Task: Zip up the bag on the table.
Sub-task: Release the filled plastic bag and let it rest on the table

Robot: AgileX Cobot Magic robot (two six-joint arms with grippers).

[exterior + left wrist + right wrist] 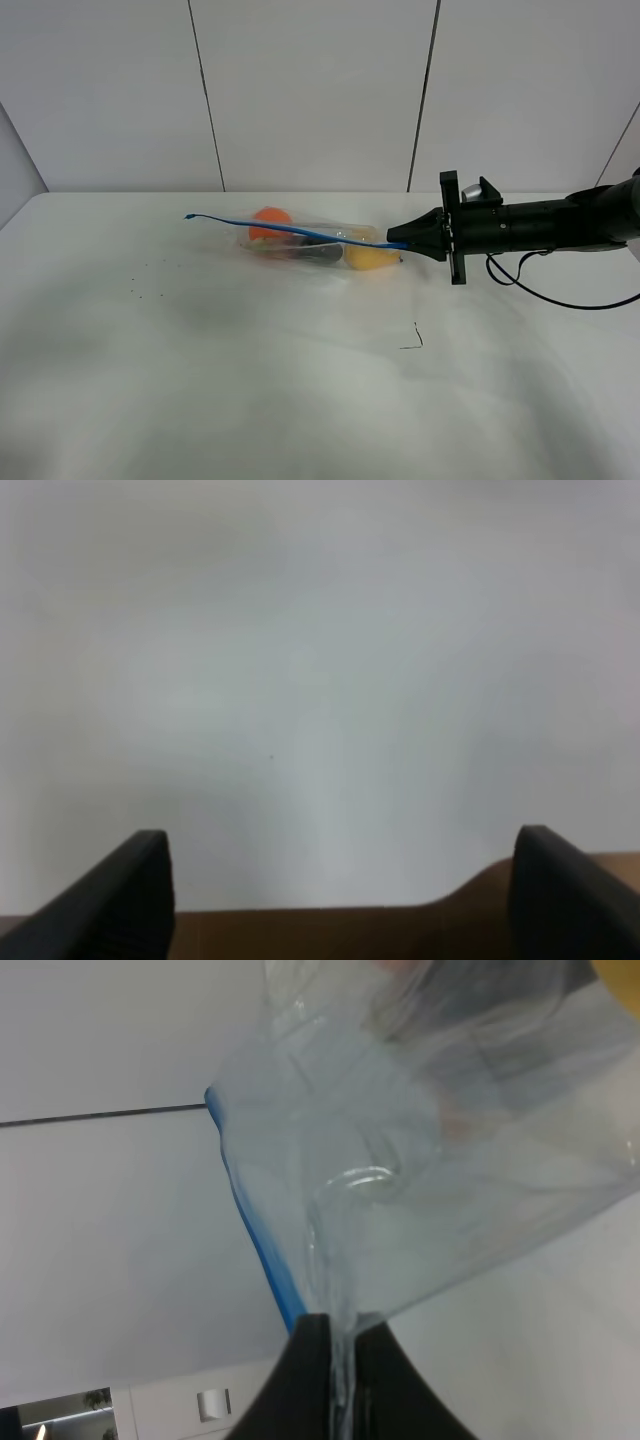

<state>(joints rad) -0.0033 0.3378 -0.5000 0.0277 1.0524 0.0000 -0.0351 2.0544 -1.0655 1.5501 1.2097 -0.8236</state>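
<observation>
The clear crinkly bag (310, 243) lies on the white table (250, 380) at mid-back, with an orange (270, 220), a dark eggplant (318, 254) and a yellow pear (371, 258) inside. Its blue zip strip (290, 232) runs along the upper edge. My right gripper (403, 241) is shut on the bag's right end at the zip strip; in the right wrist view (340, 1335) the fingers pinch the plastic (420, 1170) beside the blue strip (255, 1235). My left gripper (340, 880) is open and empty over bare table, and is out of the exterior view.
A small dark mark (414, 338) lies on the table in front of the right arm, with tiny specks (135, 290) at the left. A black cable (560, 295) hangs below the right arm. Panelled wall stands behind the table.
</observation>
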